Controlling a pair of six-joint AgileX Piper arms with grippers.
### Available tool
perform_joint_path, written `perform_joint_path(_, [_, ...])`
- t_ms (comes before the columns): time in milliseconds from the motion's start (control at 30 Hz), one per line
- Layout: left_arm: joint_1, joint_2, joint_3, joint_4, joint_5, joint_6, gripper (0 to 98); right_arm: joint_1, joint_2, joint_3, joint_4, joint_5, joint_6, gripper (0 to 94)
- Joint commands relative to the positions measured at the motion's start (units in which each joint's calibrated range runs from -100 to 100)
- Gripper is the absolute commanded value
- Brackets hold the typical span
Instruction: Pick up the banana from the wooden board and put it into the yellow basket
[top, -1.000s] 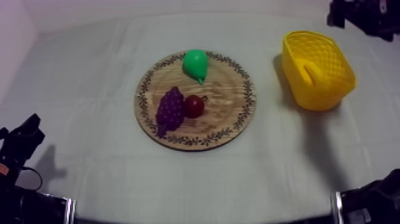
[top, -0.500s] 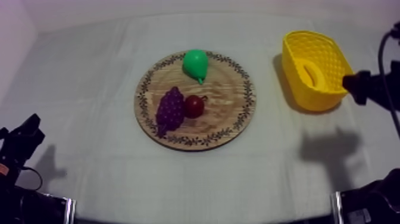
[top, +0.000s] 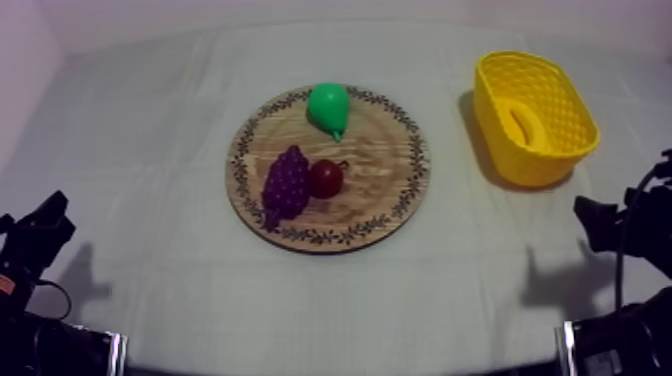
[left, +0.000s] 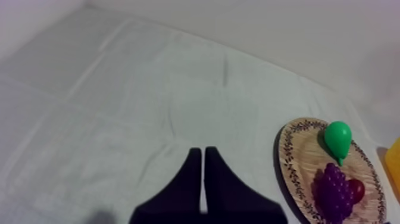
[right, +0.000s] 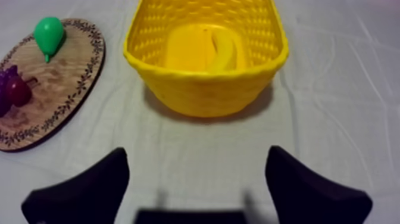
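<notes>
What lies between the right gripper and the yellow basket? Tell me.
Bare cloth, seen in the right wrist view: the open right gripper faces the yellow basket, banana inside it.

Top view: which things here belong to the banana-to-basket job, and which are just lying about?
Job in hand: banana, lying inside the yellow basket; wooden board; right gripper, open, near the basket but apart from it.

Lying about: pear, bunch of grapes, small red fruit, all on the board.
</notes>
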Motion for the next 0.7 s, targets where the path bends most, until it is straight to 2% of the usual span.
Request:
perform_joint_path(0, [-0.01,-0.03,0.03,-0.01,-0.02,0.01,0.1,1.48,-1.36,1.7,-1.54,-1.22,2.16,62.7])
perform_joint_path(200, [-0.01,-0.03,0.03,-0.01,-0.02,-0.02,0.1,4.69,-5.23,3.49,-5.26,-2.65,5.46,54.7])
perform_joint_path(367, [-0.01,-0.03,0.03,-0.01,-0.02,0.0,0.1,6.88,-8.58,4.21,-7.87,-2.86,7.04,37.0])
perform_joint_path(567, [-0.01,-0.03,0.03,-0.01,-0.02,0.0,0.1,7.97,-10.3,4.46,-9.35,-2.63,7.62,13.0])
perform_joint_path(667, [-0.01,-0.03,0.03,-0.01,-0.02,-0.01,0.1,7.9,-10.45,4.63,-9.16,-2.88,6.54,4.9])
